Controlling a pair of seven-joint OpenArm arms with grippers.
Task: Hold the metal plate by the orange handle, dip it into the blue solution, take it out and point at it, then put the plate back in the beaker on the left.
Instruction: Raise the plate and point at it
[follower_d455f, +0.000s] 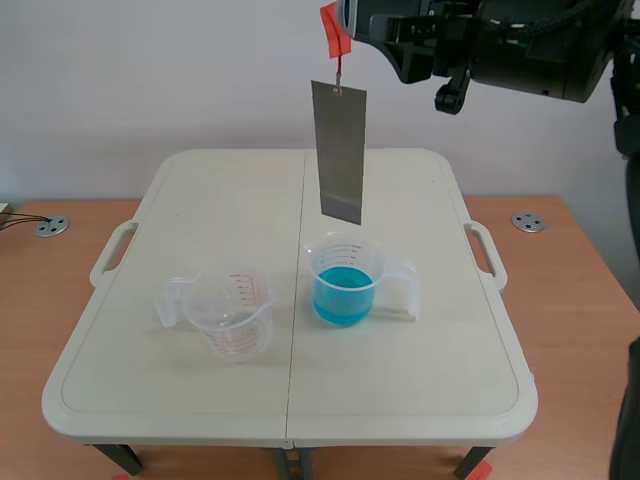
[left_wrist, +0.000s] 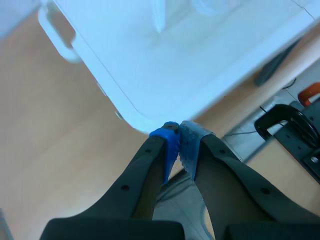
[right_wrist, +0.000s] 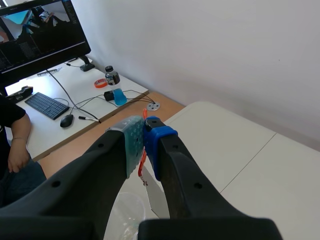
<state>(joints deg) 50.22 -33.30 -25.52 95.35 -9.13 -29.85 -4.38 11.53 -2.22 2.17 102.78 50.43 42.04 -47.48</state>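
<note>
Up high, the right gripper (right_wrist: 144, 135) is clamped on the orange handle (follower_d455f: 334, 32), and the metal plate (follower_d455f: 339, 152) dangles clear above the beaker of blue solution (follower_d455f: 345, 282). Just beside that stands the empty beaker (follower_d455f: 228, 312). The left gripper (left_wrist: 178, 136) is pinched closed on nothing, off the table (left_wrist: 150, 75) corner.

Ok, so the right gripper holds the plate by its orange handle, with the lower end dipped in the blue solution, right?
Not dipped. The scene view shows the metal plate hanging clear above the beaker of blue solution, right gripper shut on its orange handle.
</note>
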